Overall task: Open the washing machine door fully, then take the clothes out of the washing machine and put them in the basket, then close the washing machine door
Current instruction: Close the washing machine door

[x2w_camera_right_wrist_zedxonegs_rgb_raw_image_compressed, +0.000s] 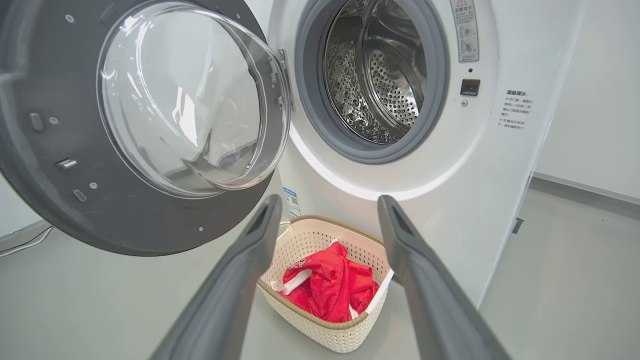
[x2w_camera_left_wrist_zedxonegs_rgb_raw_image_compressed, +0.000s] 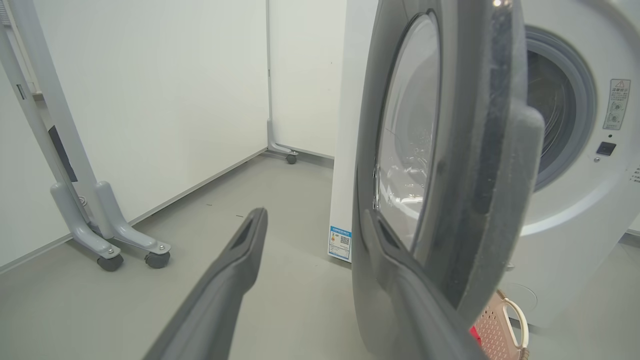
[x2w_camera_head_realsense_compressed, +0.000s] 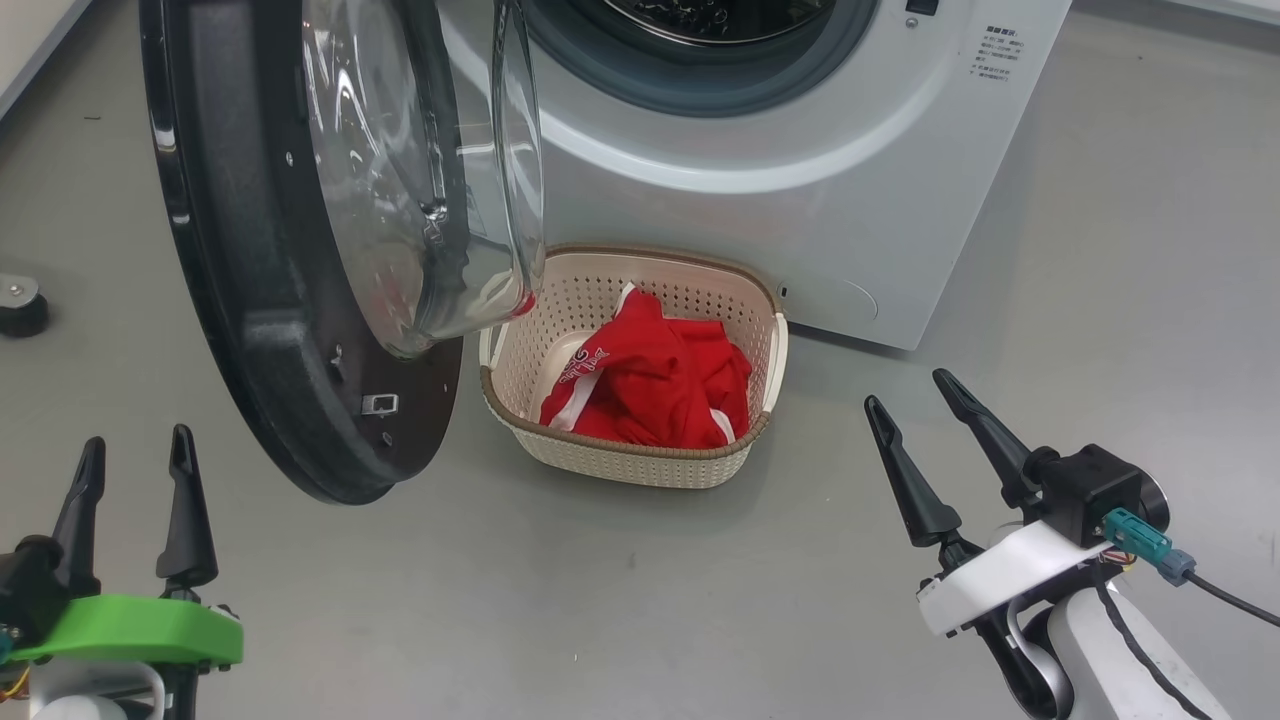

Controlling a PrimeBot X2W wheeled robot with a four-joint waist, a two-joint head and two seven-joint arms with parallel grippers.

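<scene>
Left hand point(x2w_camera_head_realsense_compressed: 138, 440): fingers spread, empty, upright beside washing machine door point(x2w_camera_head_realsense_compressed: 250, 300). The door stands open, black-rimmed, its glass bowl hiding one corner of the basket point(x2w_camera_head_realsense_compressed: 640, 460). Right hand point(x2w_camera_head_realsense_compressed: 906, 390): spread, empty, tilted inward. Clothes point(x2w_camera_head_realsense_compressed: 650, 385): red, white-striped, heaped in the basket on the floor before washing machine point(x2w_camera_head_realsense_compressed: 800, 200); drum top cut off.

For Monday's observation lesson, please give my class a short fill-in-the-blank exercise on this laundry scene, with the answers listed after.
1. The clothes in the basket are bright ____ with white trim.
2. The washing machine door stands ____, not shut.
3. The basket rests on the ____, in front of the washing machine.
4. The left end effector and the right end effector each hold ____.
Answers: red; open; floor; nothing.
</scene>
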